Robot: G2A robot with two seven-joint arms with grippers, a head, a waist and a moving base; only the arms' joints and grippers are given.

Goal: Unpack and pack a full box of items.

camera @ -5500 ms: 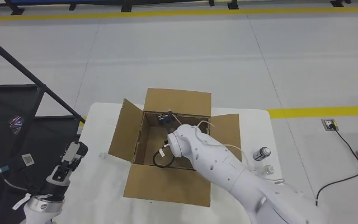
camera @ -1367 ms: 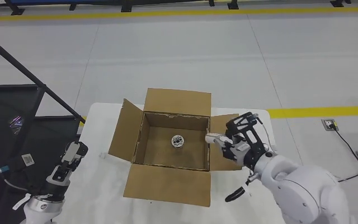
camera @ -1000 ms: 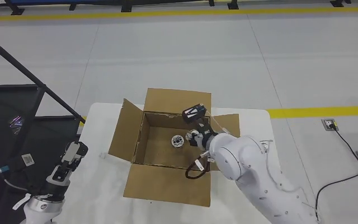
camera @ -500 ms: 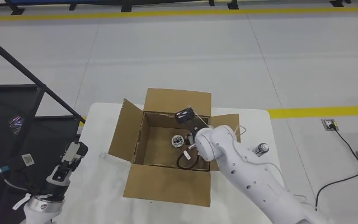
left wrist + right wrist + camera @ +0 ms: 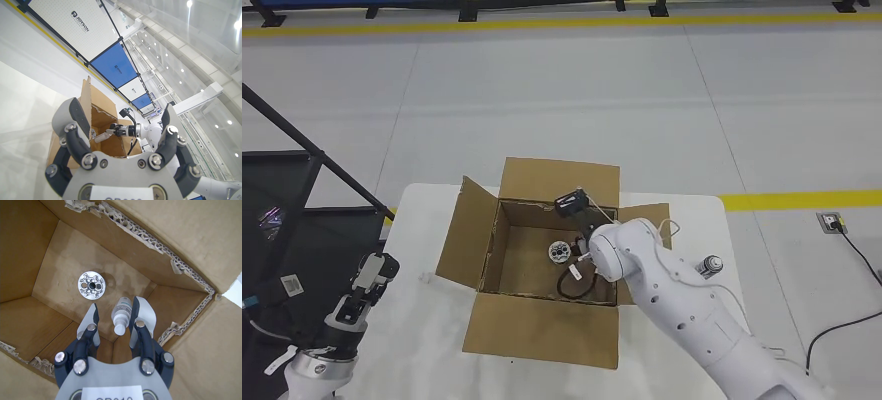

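An open cardboard box (image 5: 542, 340) stands mid-table, and my right arm (image 5: 642, 270) reaches down into it. My right gripper (image 5: 114, 305) hangs open above the box floor. A small white spray bottle (image 5: 122, 311) sits between its fingers, leaning on one finger (image 5: 136, 309) and clear of the other. A round metal disc (image 5: 92, 287) lies flat on the box floor (image 5: 560, 250) beside the gripper. In the left wrist view the bottle (image 5: 100, 138) pokes out past my right gripper (image 5: 112, 131). My left gripper (image 5: 122, 107) is open and empty, off the table's left side (image 5: 372, 272).
A dark spray can (image 5: 708, 266) stands on the white table (image 5: 432, 330) right of the box. The box flaps (image 5: 464, 235) fold outward on all sides, with torn edges (image 5: 143, 239). Black fabric and a pole (image 5: 282, 130) lie beyond the table's left edge.
My right arm brought the small white bottle from the table's right side into the box and lowered it. Its fingers now stand apart around the bottle. The left arm has not moved.
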